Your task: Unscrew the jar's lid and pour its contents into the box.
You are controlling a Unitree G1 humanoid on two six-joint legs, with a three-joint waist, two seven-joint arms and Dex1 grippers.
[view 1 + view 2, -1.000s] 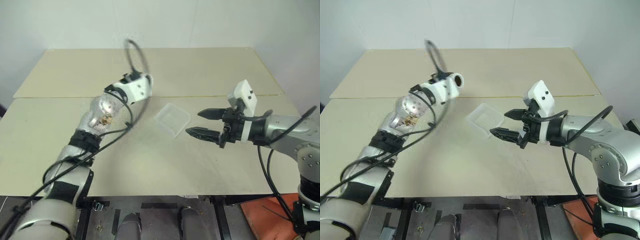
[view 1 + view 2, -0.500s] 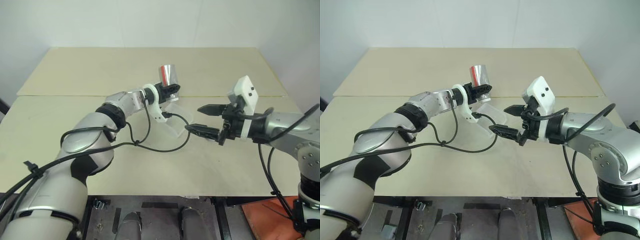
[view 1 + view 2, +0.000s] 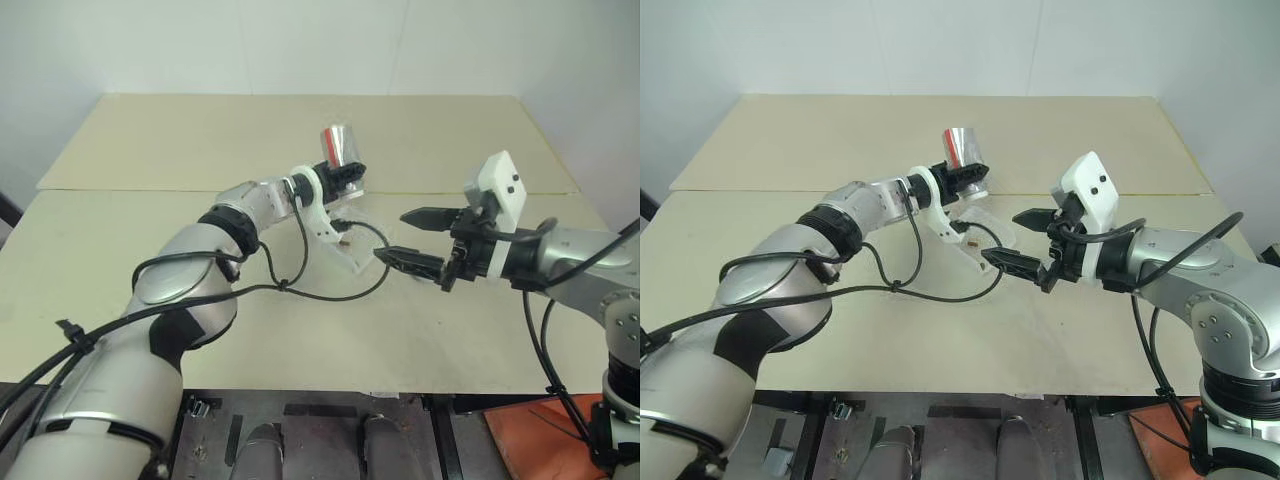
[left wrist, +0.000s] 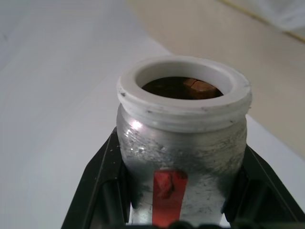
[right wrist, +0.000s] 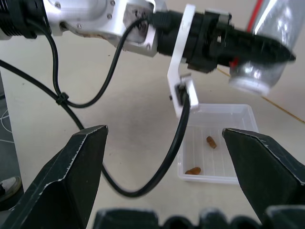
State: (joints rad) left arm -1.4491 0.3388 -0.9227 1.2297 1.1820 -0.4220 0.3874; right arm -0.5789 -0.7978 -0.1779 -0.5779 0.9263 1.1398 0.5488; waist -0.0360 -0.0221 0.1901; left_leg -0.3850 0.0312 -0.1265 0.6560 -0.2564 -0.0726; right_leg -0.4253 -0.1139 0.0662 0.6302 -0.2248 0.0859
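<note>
1. The right gripper (image 3: 412, 238) hangs over the near middle of the table (image 3: 180, 150), fingers spread wide with nothing between them, tips pointing toward the robot's left.
2. Just beyond its tips lies the box (image 5: 217, 142), a shallow whitish tray flat on the table, with two small brown bits (image 5: 202, 155) resting inside.
3. A black cable (image 3: 330, 285) loops across the table in front of the box, and the left wrist's white bracket (image 5: 183, 71) hangs over the box's left edge.
4. Above the box's far side, the left gripper (image 3: 347, 176) is clamped on the jar (image 3: 340, 149).
5. The jar is tilted: in the right wrist view its long axis slants, white-rimmed mouth lower and toward the box.
6. The jar is silvery with a red mark, its mouth uncapped; brown bits show inside in the left wrist view.
</note>
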